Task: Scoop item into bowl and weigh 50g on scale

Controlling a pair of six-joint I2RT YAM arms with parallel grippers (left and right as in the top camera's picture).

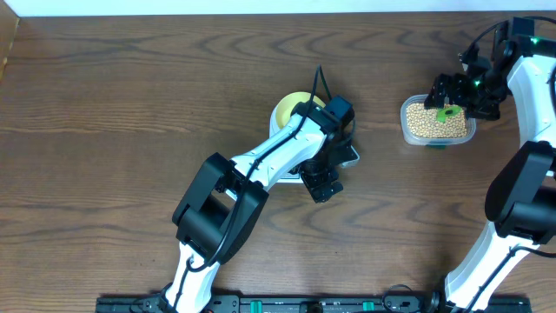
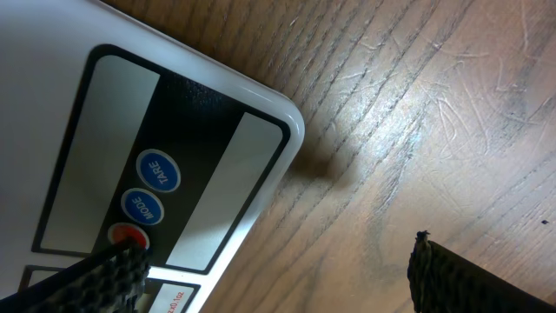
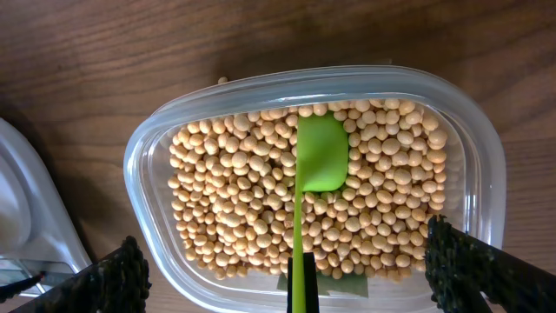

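Note:
The white scale [image 2: 104, 96] lies mid-table, mostly under my left arm, with one corner [image 1: 352, 155] showing in the overhead view. The pale-yellow bowl [image 1: 289, 108] stands on its far end. My left gripper [image 2: 278, 278] is open low over the scale's button end; its left finger is at the red button [image 2: 129, 235]. Tan beans [image 3: 226, 191] fill a clear tub [image 1: 437, 122]. My right gripper [image 3: 282, 239] is open above the tub. A green spoon [image 3: 321, 152] rests on the beans, its handle running back between the fingers, untouched by them.
Blue TARE [image 2: 159, 170] and MODE [image 2: 142, 206] buttons sit beside the red one. A pale clear plastic piece [image 3: 17, 200] lies left of the tub. Bare wooden table [image 1: 130, 104] surrounds the scale and tub. The table's front edge holds a black rail [image 1: 261, 304].

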